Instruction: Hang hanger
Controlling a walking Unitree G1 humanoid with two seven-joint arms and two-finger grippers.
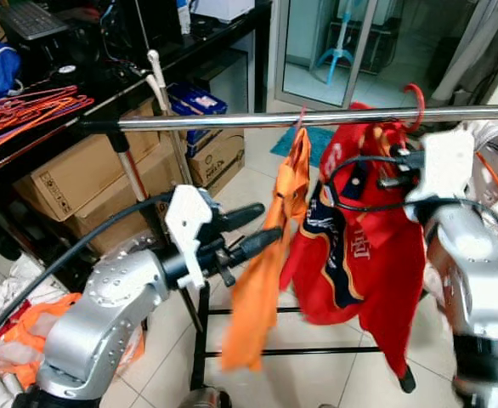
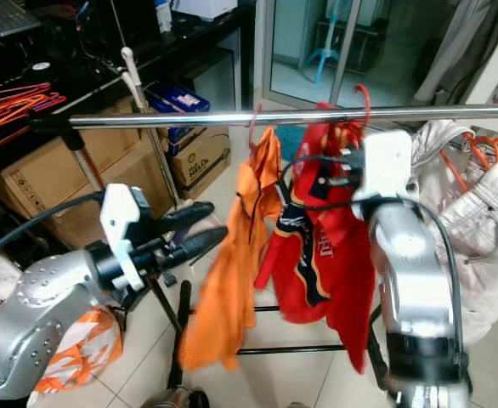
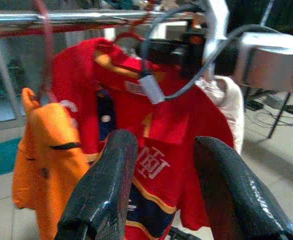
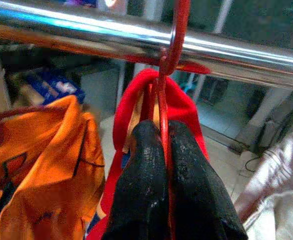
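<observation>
Pinching the neck of the red wire hanger (image 4: 162,100) just under its hook, the right gripper (image 4: 159,150) has its two black fingers clamped tight together on it. Straight above the fingers the hook is up at the long shiny metal rail (image 1: 317,117) but not yet sitting on it, and the red jersey with navy and yellow trim (image 1: 359,246) is dangling below the gripper. So the hanger doesn't look hung to me yet, and what's left is basically bringing the hook over the rail and lowering it on, then letting go and backing off.

The rail is running crosswise in front of the robot, so the exit path is straight back toward the body, not sideways. It's kinda crowded though: an orange shirt on its own hanger (image 1: 270,255) is hanging just beside on the left, and a whitish garment (image 2: 470,246) is bunched up on the right.

The left gripper (image 1: 249,229) is hovering near the orange shirt, fingers spread, holding nothing.
</observation>
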